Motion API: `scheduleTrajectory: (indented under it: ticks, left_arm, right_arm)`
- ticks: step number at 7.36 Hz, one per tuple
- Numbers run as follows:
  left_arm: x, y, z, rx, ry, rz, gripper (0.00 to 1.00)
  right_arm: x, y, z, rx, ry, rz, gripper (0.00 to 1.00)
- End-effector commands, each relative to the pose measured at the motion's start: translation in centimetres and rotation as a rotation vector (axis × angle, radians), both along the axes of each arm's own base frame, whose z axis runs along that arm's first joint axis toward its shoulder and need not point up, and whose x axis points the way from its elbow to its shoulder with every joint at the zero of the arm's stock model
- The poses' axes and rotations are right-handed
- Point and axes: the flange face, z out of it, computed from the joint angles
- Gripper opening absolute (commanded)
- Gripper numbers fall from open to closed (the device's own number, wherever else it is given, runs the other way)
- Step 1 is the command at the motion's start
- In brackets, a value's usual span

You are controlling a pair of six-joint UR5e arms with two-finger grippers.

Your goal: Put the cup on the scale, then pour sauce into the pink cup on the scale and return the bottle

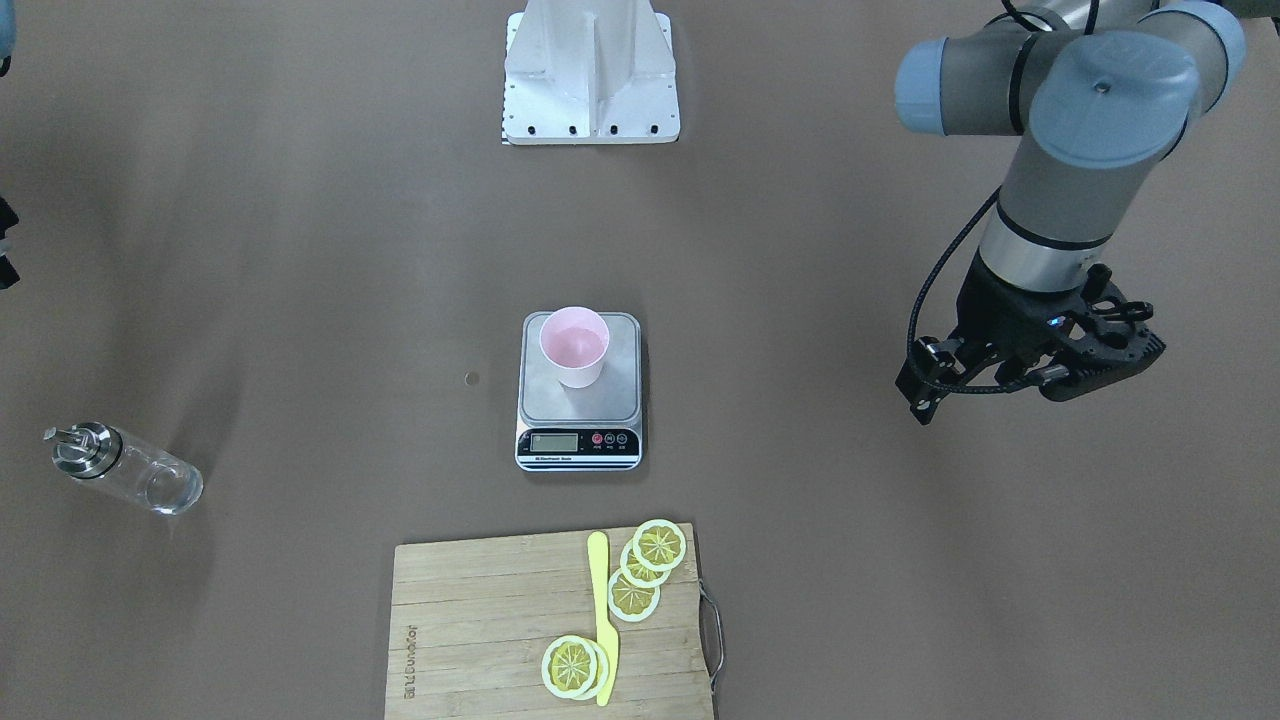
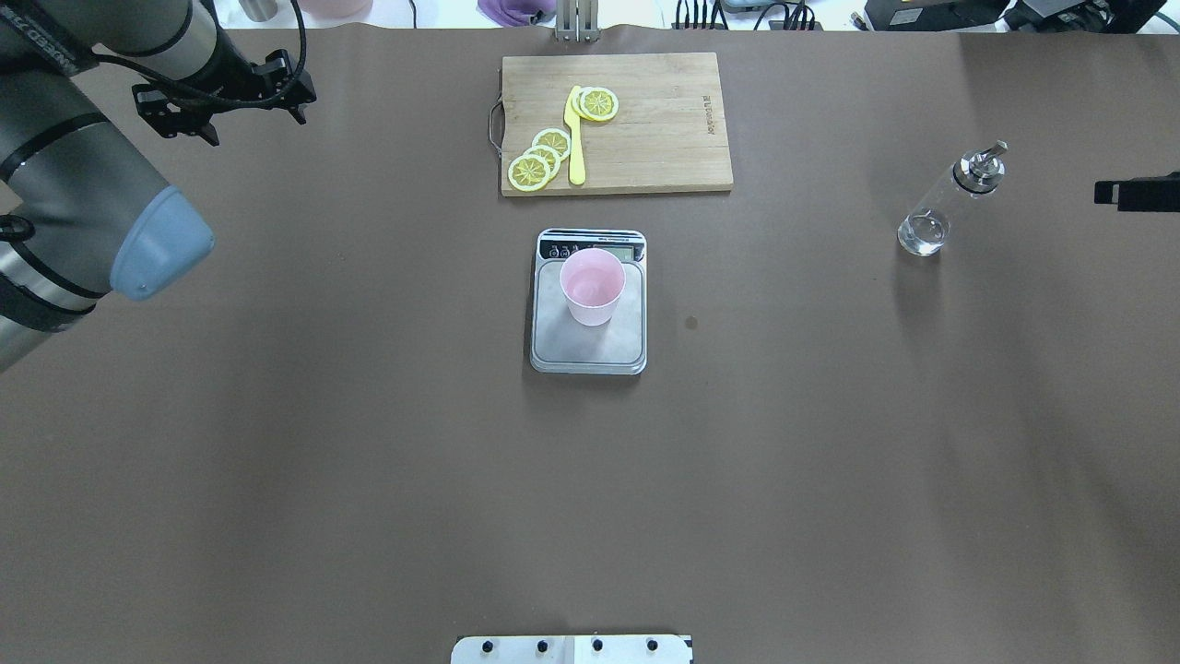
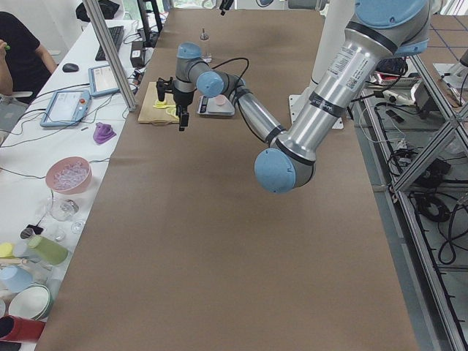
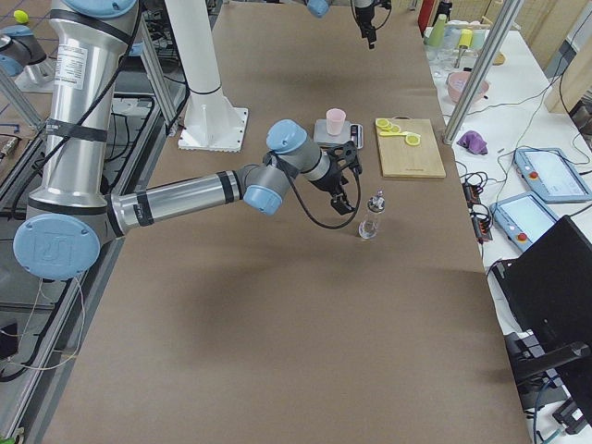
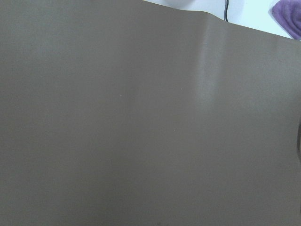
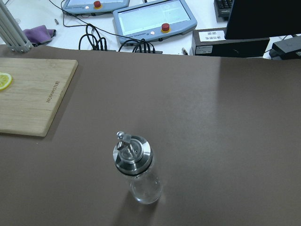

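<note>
Black against the brown desk (image 2: 369, 461), the left end effector (image 2: 230, 101) is held above the far left corner, and it is open. Open too is the right end effector (image 4: 343, 192), held near the bottle (image 2: 949, 198) but apart from it. The bottle is stood upright towards the desk's right edge. The pink cup (image 2: 592, 286) is set upright on the scale (image 2: 590, 355) at mid-desk. By the far edge a wooden cutting board (image 2: 664, 120) is laid with lemon slices (image 2: 539, 159) and a yellow knife (image 2: 576, 138).
</note>
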Motion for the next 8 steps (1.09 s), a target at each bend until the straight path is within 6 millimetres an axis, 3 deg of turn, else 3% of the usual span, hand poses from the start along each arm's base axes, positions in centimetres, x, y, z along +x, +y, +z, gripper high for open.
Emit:
scheduleTrajectory:
  ticks: [1, 3, 4, 6, 7, 8]
  left_arm:
    - [0.1, 0.1, -0.1, 0.002, 0.002, 0.003, 0.98]
    - [0.1, 0.0, -0.2, 0.013, -0.002, 0.014, 0.98]
    - [-0.3, -0.1, -0.3, 0.035, -0.012, 0.036, 0.98]
    - [-4.1, -2.0, 1.1, 0.104, -0.072, 0.105, 0.98]
    - [-6.1, -2.7, 2.3, 0.104, -0.131, 0.157, 0.98]
    - [-8.3, -3.2, 3.3, 0.093, -0.172, 0.216, 0.98]
  right_arm:
    - [3.2, -3.8, -1.9, -0.070, 0.050, -0.045, 0.99]
    - [4.3, -6.4, -1.8, -0.083, 0.170, -0.173, 0.99]
    - [5.2, -7.6, -0.7, -0.101, 0.224, -0.227, 0.99]
    - [8.1, -8.7, 6.1, -0.123, 0.229, -0.377, 1.00]
    - [9.7, -8.9, 9.9, -0.194, 0.102, -0.398, 1.00]
    - [9.8, -8.8, 13.9, -0.281, 0.039, -0.406, 1.00]
